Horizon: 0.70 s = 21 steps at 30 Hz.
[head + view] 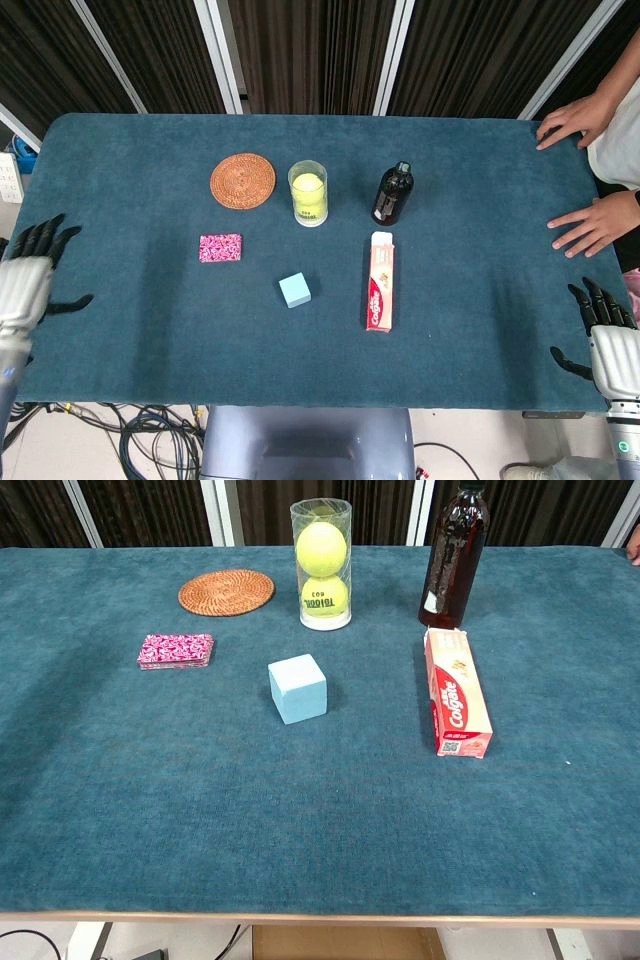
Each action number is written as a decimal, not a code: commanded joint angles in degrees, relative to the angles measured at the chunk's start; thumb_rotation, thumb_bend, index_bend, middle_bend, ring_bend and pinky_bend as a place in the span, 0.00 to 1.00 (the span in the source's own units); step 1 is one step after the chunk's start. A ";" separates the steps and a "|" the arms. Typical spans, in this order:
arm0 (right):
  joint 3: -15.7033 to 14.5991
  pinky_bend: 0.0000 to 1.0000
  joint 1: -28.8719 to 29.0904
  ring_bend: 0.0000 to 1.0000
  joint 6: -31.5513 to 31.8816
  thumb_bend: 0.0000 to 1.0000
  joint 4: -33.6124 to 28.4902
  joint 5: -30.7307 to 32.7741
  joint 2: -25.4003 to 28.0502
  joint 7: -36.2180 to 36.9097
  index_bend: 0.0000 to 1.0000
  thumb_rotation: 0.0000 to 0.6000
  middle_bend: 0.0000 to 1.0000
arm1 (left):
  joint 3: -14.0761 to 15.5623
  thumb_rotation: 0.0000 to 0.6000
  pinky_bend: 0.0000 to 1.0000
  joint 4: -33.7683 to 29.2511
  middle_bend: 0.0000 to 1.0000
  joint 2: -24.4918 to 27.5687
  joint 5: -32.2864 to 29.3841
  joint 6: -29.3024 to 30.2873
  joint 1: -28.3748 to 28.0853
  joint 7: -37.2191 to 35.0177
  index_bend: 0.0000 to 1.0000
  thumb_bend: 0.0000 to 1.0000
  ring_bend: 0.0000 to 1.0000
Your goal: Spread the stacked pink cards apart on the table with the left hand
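Pink cards (220, 247) stacked flat on tabletop (480, 330), untouched. Left robot hand (30, 285) at tabletop edge, fingers apart, holding nothing; right robot hand (608, 340) likewise

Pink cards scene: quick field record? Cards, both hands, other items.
cards: pink cards in a neat stack, untouched, in front of the woven coaster
left hand: left hand at the table's left edge, fingers apart, holding nothing
right hand: right hand at the right edge, fingers apart, holding nothing
others: tennis ball tube, dark bottle, blue cube, toothpaste box
progress: not yet spread
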 commanded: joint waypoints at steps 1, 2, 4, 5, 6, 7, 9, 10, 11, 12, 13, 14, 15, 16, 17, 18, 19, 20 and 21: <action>-0.02 0.19 0.15 0.07 -0.24 0.18 0.04 0.03 -0.08 -0.22 0.10 1.00 0.02 | -4.98 1.00 0.00 -0.16 0.09 -0.09 -14.41 -12.39 -12.15 9.62 0.21 0.04 0.00; -0.04 0.19 0.20 0.07 -0.35 0.18 0.07 0.04 -0.11 -0.29 0.10 1.00 0.02 | -5.18 1.00 0.00 0.88 0.09 -1.19 -16.77 -13.87 -13.82 10.37 0.21 0.04 0.00; -0.03 0.19 0.28 0.07 -0.52 0.18 0.07 0.14 -0.14 -0.38 0.10 1.00 0.02 | -5.20 1.00 0.00 2.92 0.09 -3.33 -21.14 -16.26 -16.90 11.74 0.21 0.04 0.00; -0.04 0.19 0.31 0.07 -0.60 0.18 0.07 0.18 -0.16 -0.45 0.09 1.00 0.02 | -5.14 1.00 0.00 4.17 0.09 -4.57 -22.89 -17.21 -18.28 12.27 0.21 0.04 0.00; -0.04 0.19 0.34 0.07 -0.69 0.18 0.07 0.22 -0.15 -0.47 0.09 1.00 0.02 | -4.98 1.00 0.00 5.63 0.09 -5.89 -24.51 -17.79 -19.59 12.96 0.22 0.04 0.00; -0.04 0.19 0.36 0.07 -0.75 0.18 0.05 0.27 -0.14 -0.45 0.09 1.00 0.02 | -4.65 1.00 0.00 7.46 0.09 -7.49 -26.47 -18.56 -21.23 13.92 0.23 0.04 0.00; -0.02 0.19 0.41 0.07 -0.83 0.18 0.08 0.31 -0.15 -0.43 0.09 1.00 0.02 | -4.31 1.00 0.00 9.94 0.09 -9.62 -29.67 -20.10 -23.45 14.62 0.25 0.05 0.00; -0.04 0.19 0.45 0.07 -0.95 0.18 0.12 0.33 -0.17 -0.39 0.10 1.00 0.02 | -3.96 1.00 0.00 11.50 0.09 -10.76 -31.84 -21.28 -24.91 15.21 0.26 0.06 0.00; -0.06 0.19 0.49 0.07 -1.05 0.18 0.16 0.35 -0.18 -0.34 0.10 1.00 0.02 | -3.55 1.00 0.00 12.57 0.09 -11.38 -33.48 -22.37 -26.04 15.84 0.26 0.07 0.00; -0.06 0.19 0.54 0.07 -1.18 0.18 0.18 0.40 -0.19 -0.31 0.10 1.00 0.02 | -3.17 1.00 0.00 13.49 0.09 -11.91 -35.10 -23.30 -27.14 16.43 0.27 0.08 0.00; -0.06 0.19 0.60 0.07 -1.35 0.18 0.22 0.47 -0.18 -0.27 0.10 1.00 0.02 | -2.66 1.00 0.00 14.48 0.09 -12.56 -36.84 -24.09 -28.50 17.24 0.27 0.08 0.00; -0.06 0.19 0.64 0.07 -1.42 0.18 0.26 0.50 -0.18 -0.22 0.10 1.00 0.02 | -2.20 1.00 0.00 15.02 0.09 -12.95 -37.78 -24.41 -29.40 17.90 0.27 0.08 0.00; -0.05 0.19 0.68 0.07 -1.47 0.18 0.29 0.49 -0.19 -0.17 0.10 1.00 0.02 | -1.75 1.00 0.00 15.37 0.09 -13.29 -38.56 -24.53 -30.16 18.47 0.27 0.08 0.00; -0.05 0.19 0.72 0.07 -1.50 0.18 0.33 0.45 -0.21 -0.08 0.09 1.00 0.02 | -1.31 1.00 0.00 15.57 0.09 -13.74 -39.48 -24.37 -30.96 18.92 0.28 0.08 0.00; -0.06 0.19 0.76 0.07 -1.53 0.18 0.37 0.39 -0.23 -0.01 0.09 1.00 0.02 | -1.06 1.00 0.00 15.60 0.09 -14.08 -40.01 -24.19 -31.42 19.05 0.28 0.08 0.00; -0.09 0.19 0.80 0.07 -1.60 0.18 0.43 0.34 -0.24 0.06 0.09 1.00 0.02 | -0.87 1.00 0.00 15.62 0.09 -14.38 -40.45 -24.12 -31.80 19.00 0.28 0.08 0.00; -0.13 0.19 0.87 0.07 -1.73 0.18 0.49 0.28 -0.27 0.11 0.10 1.00 0.02 | -0.58 1.00 0.00 15.70 0.09 -14.73 -41.07 -24.19 -32.25 18.87 0.29 0.08 0.00; -0.16 0.19 0.92 0.07 -1.83 0.18 0.52 0.27 -0.27 0.14 0.10 1.00 0.02 | -0.33 1.00 0.00 15.78 0.09 -14.91 -41.49 -24.23 -32.58 18.85 0.29 0.08 0.00; -0.21 0.19 0.98 0.07 -1.98 0.18 0.54 0.25 -0.27 0.17 0.10 1.00 0.02 | -0.02 1.00 0.00 15.89 0.09 -15.12 -41.95 -24.36 -32.98 18.94 0.30 0.08 0.00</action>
